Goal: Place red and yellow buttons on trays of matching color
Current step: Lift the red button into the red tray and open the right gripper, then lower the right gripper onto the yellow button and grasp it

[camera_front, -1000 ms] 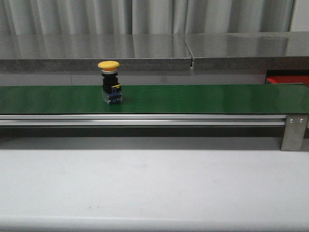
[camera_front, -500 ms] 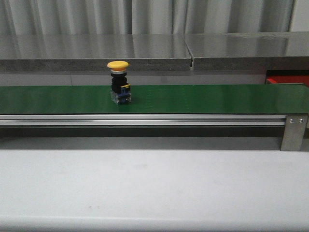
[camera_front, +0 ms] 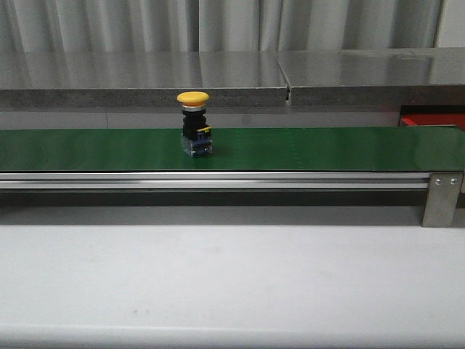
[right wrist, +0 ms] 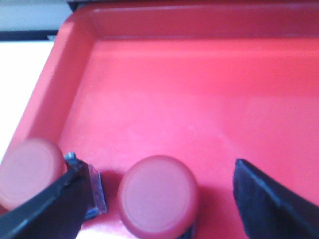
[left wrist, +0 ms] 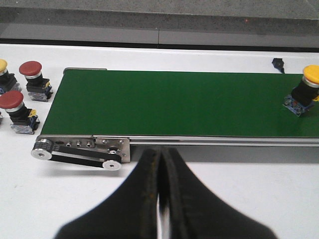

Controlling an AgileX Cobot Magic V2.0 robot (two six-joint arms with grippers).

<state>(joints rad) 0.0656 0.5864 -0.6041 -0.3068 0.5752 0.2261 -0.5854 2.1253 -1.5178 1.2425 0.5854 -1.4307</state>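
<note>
Yellow dome-capped button: upright on long green belt.
Left claw: clenched, empty.
Right claw: released above red-orange tray.

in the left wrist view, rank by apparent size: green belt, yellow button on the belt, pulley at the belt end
1. green belt
2. yellow button
3. pulley

The pulley sits nearer the camera, so the last two are less certain.

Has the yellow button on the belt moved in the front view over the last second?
Yes. The yellow button has travelled rightward along the green belt, closer to the seam in the grey ledge behind it.
</note>
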